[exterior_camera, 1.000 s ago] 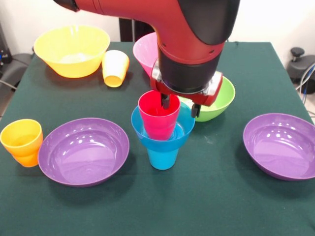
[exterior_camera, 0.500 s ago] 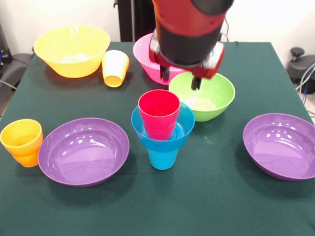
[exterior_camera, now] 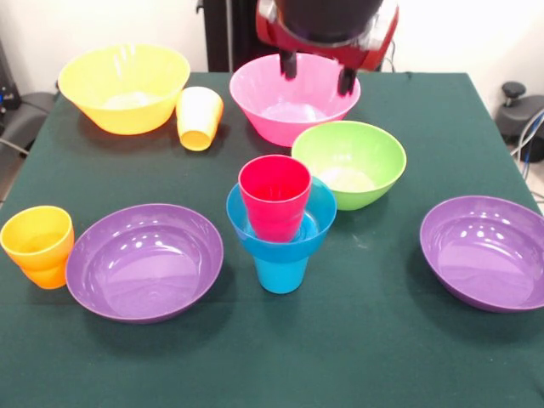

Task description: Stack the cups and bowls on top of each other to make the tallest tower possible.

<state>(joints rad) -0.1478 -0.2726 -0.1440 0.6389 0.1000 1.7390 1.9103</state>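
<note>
A red cup [exterior_camera: 274, 197] stands upright in the small blue bowl [exterior_camera: 316, 231], which sits on a blue cup [exterior_camera: 280, 274] at the table's middle. The lime green bowl [exterior_camera: 350, 161] stands on the table just behind and right of this stack, apart from it. My gripper [exterior_camera: 318, 74] hangs high at the top edge, over the pink bowl [exterior_camera: 293, 98], open and empty. A yellow cup [exterior_camera: 199, 117] lies on its side beside the orange-yellow bowl [exterior_camera: 125, 85] at the far left. An orange cup [exterior_camera: 38, 246] stands at the near left.
Two purple bowls rest on the green table [exterior_camera: 357, 357]: one [exterior_camera: 144, 259] left of the stack, one [exterior_camera: 484, 251] at the right edge. The table's near strip is bare cloth.
My gripper rose up and away toward the far side, uncovering the green and pink bowls.
</note>
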